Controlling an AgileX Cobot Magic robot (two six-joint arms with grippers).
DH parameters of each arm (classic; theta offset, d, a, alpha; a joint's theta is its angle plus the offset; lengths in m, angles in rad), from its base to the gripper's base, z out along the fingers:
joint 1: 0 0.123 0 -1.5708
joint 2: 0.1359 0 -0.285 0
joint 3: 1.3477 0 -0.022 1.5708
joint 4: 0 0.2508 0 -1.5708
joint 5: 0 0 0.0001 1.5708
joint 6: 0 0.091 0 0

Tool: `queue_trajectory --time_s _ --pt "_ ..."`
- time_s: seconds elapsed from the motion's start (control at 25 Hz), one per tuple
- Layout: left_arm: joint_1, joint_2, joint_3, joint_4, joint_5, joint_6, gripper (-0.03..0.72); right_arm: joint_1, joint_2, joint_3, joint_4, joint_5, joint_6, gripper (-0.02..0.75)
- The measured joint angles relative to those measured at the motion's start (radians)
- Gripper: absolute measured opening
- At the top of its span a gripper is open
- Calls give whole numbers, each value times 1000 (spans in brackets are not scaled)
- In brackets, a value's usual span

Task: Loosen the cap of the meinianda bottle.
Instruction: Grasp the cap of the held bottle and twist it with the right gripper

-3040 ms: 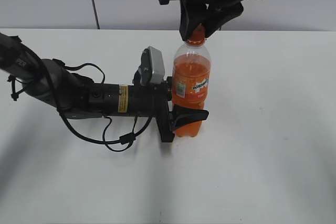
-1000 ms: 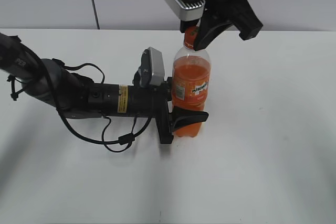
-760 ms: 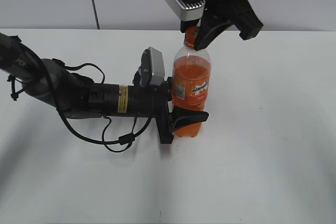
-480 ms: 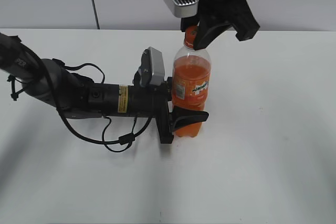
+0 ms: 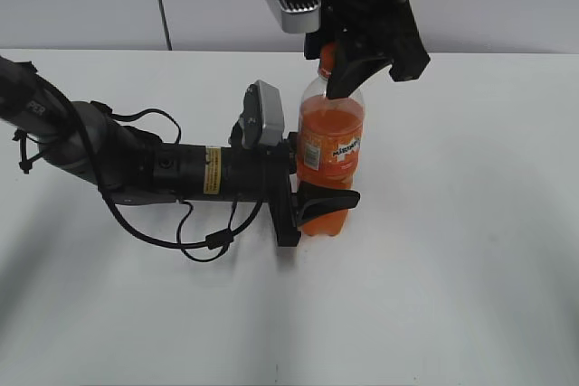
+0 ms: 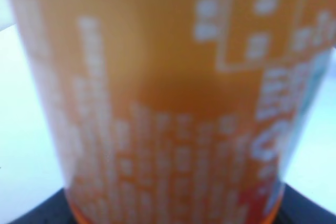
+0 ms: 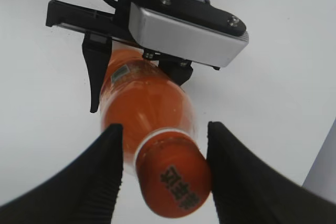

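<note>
1. The meinianda bottle [image 5: 330, 155] stands upright mid-desk, its lower body clamped by the left tool [image 5: 312, 201].
2. The right tool [image 7: 163, 174] straddles the cap [image 7: 176, 179], fingers spread, seemingly not touching it.

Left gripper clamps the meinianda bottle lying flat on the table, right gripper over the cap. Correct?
Not flat: the exterior view shows the meinianda bottle standing upright on the table. The rest holds: left gripper clamps it low, right gripper sits over the cap.
</note>
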Motion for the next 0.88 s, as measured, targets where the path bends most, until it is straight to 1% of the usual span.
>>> queue_trajectory --time_s 0.16,0.28,0.4,0.52,0.68,0.76,0.88 --pt "0 0 0 -1 1 0 393 0 2 1 6 0 48 407" --pt "0 0 0 -1 1 0 393 0 -8 1 41 0 106 409" --pt "0 0 0 -1 1 0 393 0 -30 -15 84 0 208 409" --pt "0 0 0 -1 2 0 393 0 -45 -35 103 0 374 409" --pt "0 0 0 -1 2 0 393 0 -47 -43 106 0 693 409" --pt "0 0 0 -1 2 0 393 0 -47 -43 93 0 891 409" --pt "0 0 0 -1 2 0 393 0 -47 -44 43 0 1202 409"
